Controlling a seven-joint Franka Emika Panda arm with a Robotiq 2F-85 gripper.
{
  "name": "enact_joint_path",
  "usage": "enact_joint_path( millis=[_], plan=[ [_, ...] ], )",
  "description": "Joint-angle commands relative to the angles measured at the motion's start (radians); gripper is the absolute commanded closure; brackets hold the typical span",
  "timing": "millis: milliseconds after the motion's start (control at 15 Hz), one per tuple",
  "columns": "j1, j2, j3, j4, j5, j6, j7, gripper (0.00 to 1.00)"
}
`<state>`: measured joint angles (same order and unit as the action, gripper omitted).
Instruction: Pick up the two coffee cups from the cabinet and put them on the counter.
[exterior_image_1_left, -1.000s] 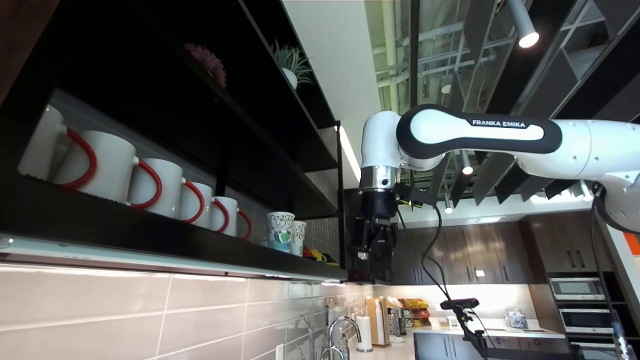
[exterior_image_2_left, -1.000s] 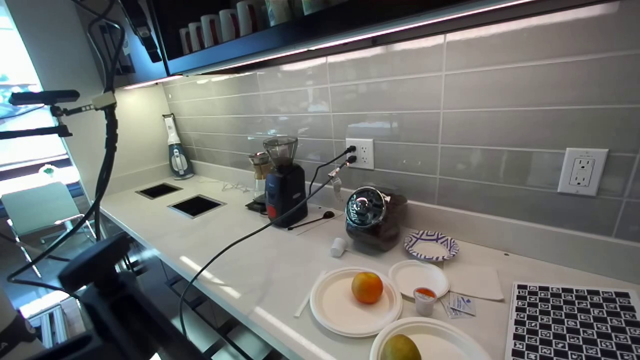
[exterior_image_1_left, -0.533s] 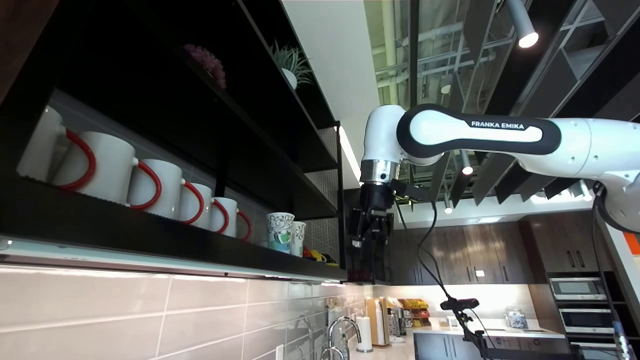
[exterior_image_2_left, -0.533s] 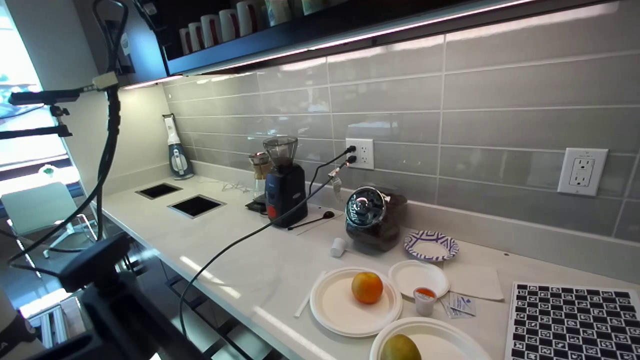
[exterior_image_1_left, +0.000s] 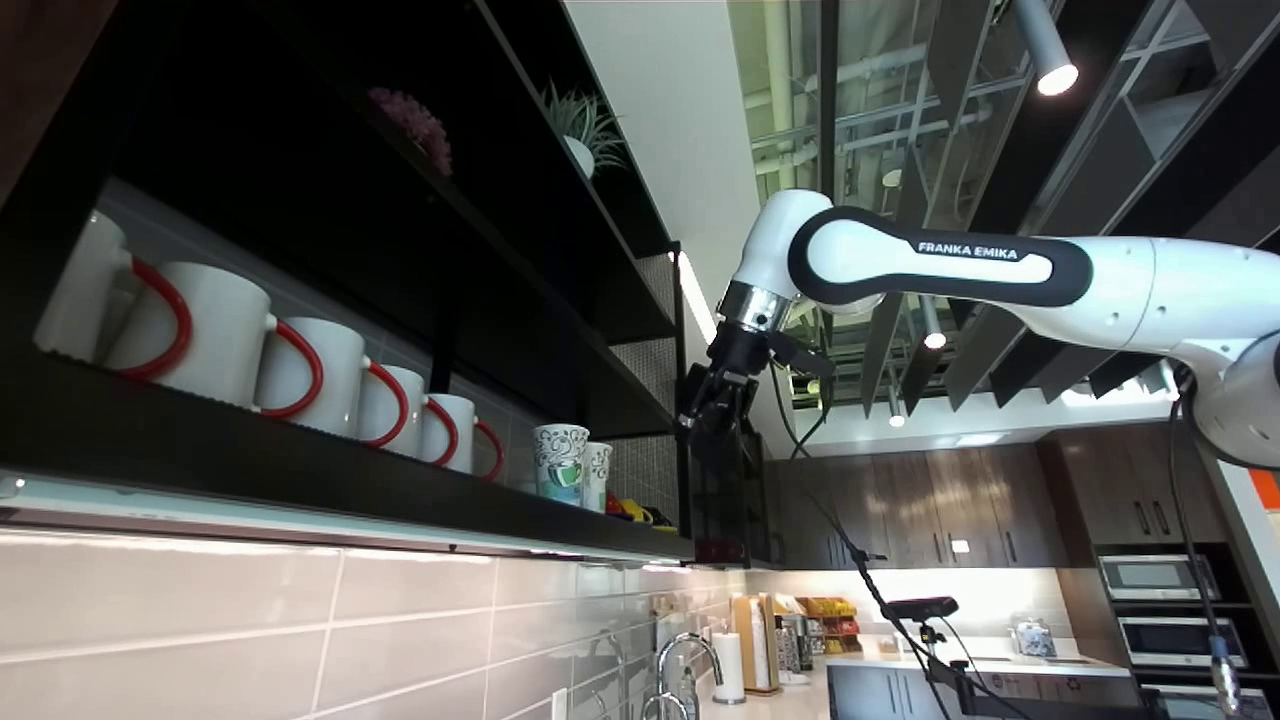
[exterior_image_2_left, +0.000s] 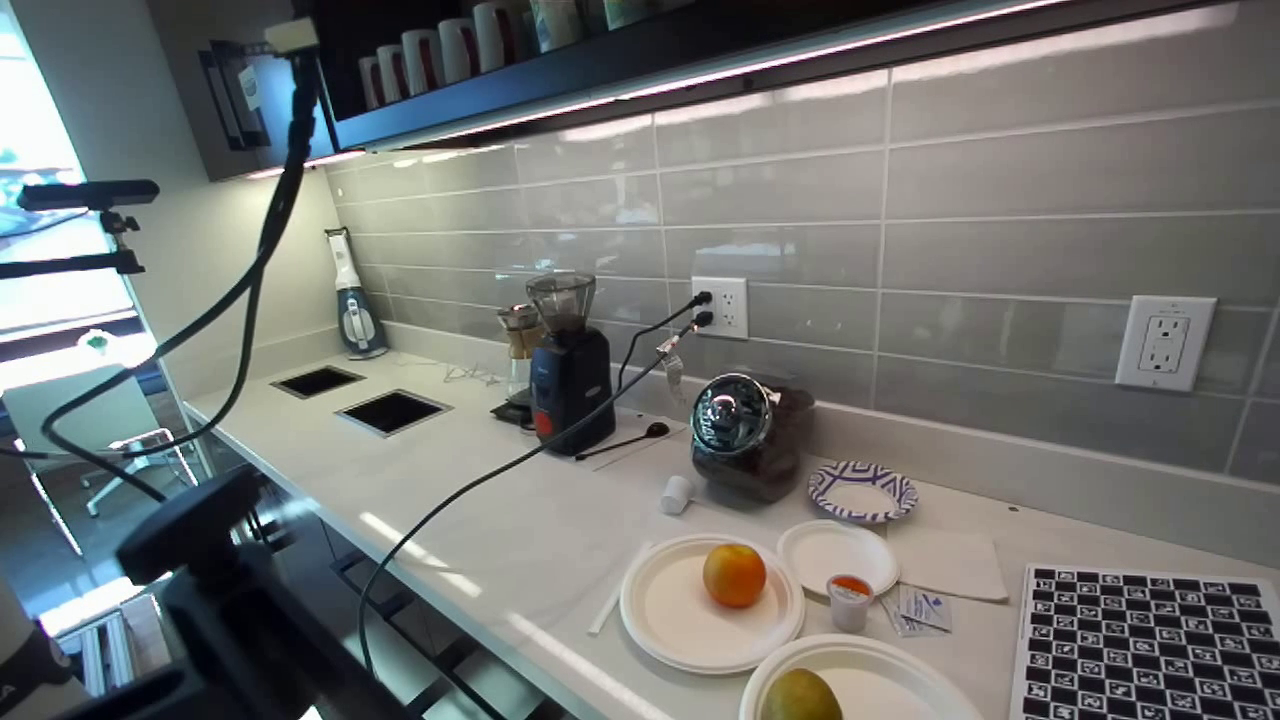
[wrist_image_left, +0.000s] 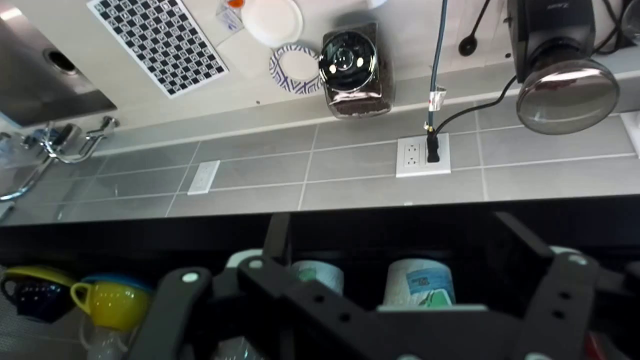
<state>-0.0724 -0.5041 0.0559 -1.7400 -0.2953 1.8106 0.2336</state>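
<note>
exterior: upward, cabinet (exterior_image_1_left: 400, 270) | exterior: downward, counter (exterior_image_2_left: 560, 540) | wrist: inverted, sharing both

High up, the arm (exterior_image_1_left: 960, 275) is outstretched over the front edge of the bench (exterior_image_2_left: 560, 530); its wrist (exterior_image_1_left: 755, 305) slants down toward the back edge, the gripper (wrist_image_left: 398, 234) spread wide.

My gripper (wrist_image_left: 400, 237) has a matt surface, though I cannot tell if it is plastic or metal, while the wrist ring (exterior_image_1_left: 755, 306) looks like bright metal and my arm (exterior_image_1_left: 930, 266) is smooth. Both coffee cups (exterior_image_1_left: 560, 463) seem made of printed paper, the cabinet (exterior_image_1_left: 350, 478) is smooth, and the mugs (exterior_image_1_left: 215, 330) have a gloss as glazed ceramic has. The wall tiles (exterior_image_2_left: 780, 190) are glossy and reflecting, the counter (exterior_image_2_left: 480, 540) is smooth and a little shiny, the jar lid (exterior_image_2_left: 730, 413) shines like polished metal, and the far doors (exterior_image_1_left: 900, 510) show a wood grain
</note>
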Motion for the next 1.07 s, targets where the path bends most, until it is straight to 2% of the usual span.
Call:
enact_joint_path(
  millis=[0, 333, 400, 933, 1000],
  plan=[
    [0.024, 0.079, -0.063, 0.128, 0.053, 0.023, -0.156, 0.0],
    [0.054, 0.166, -0.128, 0.256, 0.157, 0.003, -0.35, 0.0],
    [0.028, 0.113, -0.099, 0.176, 0.115, 0.025, -0.284, 0.0],
    [0.038, 0.152, -0.112, 0.224, 0.137, 0.023, -0.326, 0.0],
    [0.028, 0.157, -0.113, 0.228, 0.115, 0.053, -0.32, 0.0]
  ],
)
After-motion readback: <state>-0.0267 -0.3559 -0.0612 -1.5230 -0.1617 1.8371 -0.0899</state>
